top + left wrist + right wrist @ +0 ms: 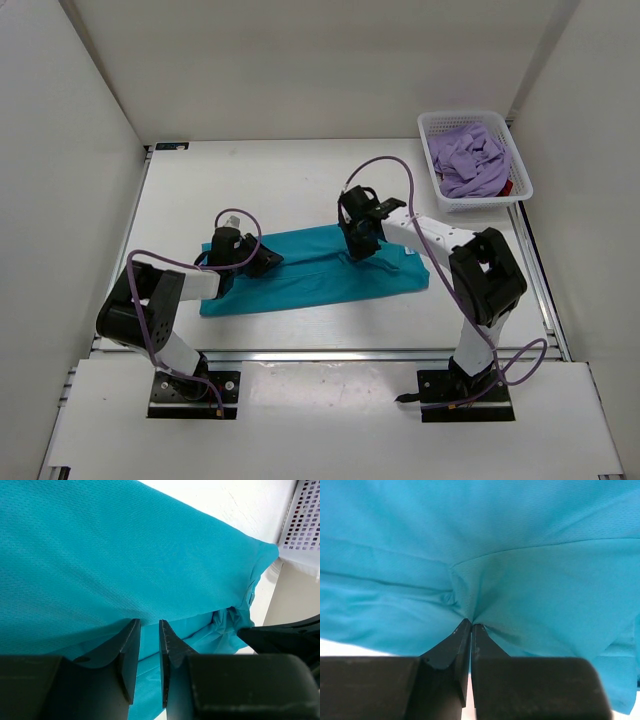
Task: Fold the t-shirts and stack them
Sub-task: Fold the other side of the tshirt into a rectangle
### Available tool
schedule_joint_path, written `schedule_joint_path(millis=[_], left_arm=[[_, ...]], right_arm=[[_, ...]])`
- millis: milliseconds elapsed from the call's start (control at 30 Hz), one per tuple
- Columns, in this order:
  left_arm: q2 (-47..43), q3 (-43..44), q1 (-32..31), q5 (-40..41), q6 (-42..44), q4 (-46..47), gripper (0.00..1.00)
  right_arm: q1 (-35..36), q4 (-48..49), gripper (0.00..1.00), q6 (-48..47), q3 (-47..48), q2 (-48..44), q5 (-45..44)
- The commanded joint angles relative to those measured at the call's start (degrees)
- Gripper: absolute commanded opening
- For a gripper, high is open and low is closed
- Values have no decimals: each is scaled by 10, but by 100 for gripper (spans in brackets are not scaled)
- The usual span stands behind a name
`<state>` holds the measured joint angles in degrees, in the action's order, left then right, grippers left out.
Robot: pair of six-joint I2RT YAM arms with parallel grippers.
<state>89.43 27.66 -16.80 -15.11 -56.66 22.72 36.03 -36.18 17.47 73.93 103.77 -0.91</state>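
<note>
Right wrist cam showed the right gripper (pixel 471 624) w/ its jaws pressed together, no gap to speak of, clamped on a pinch of the teal t-shirt (pixel 530 575); creases in the cloth ran into the tips from both sides. Left wrist cam showed the left gripper (pixel 149 622) w/ jaws nearly together, a narrow slit left btwn them and teal cloth visible through the slit. A fold edge of the shirt met the tips, but whether that cloth was actually gripped couldn't be told.

From the top external cam, the teal shirt lay on the white table (pixel 280 185), roughly centre, folded into a long band. Its long axis ran left-right across the table, the right end sitting slightly farther from the arm bases than the left. Which end held the collar couldn't be made out. Left gripper was over the middle of the band's width in its left half; right gripper was near the middle of the width toward the right end. The right arm's forearm crossed over the band's right end, covering part of it.

Other things: a white mesh basket (pixel 432 150) stood at the far right corner of the table, well apart from the teal shirt. The lavender t-shirt (pixel 470 160) was crumpled inside it, and a sliver of the dark red t-shirt (pixel 507 187) showed under that at the near right corner. Purple cables (pixel 385 165) looped above both arms.
</note>
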Motion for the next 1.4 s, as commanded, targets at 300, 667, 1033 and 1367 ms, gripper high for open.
schedule_joint_path(millis=[300, 667, 1033, 1367], left_arm=[[-40, 2, 3, -14, 2, -1, 32], [-61, -1, 12, -18, 3, -7, 33], [27, 37, 25, -41, -9, 6, 32], [36, -54, 115, -80, -44, 73, 32]], right_arm=[[11, -77, 8, -19, 66, 13, 93], [-33, -5, 18, -16, 13, -74, 152], [-126, 199, 1, 71, -188, -63, 137], [-191, 214, 0, 90, -278, -166, 77]])
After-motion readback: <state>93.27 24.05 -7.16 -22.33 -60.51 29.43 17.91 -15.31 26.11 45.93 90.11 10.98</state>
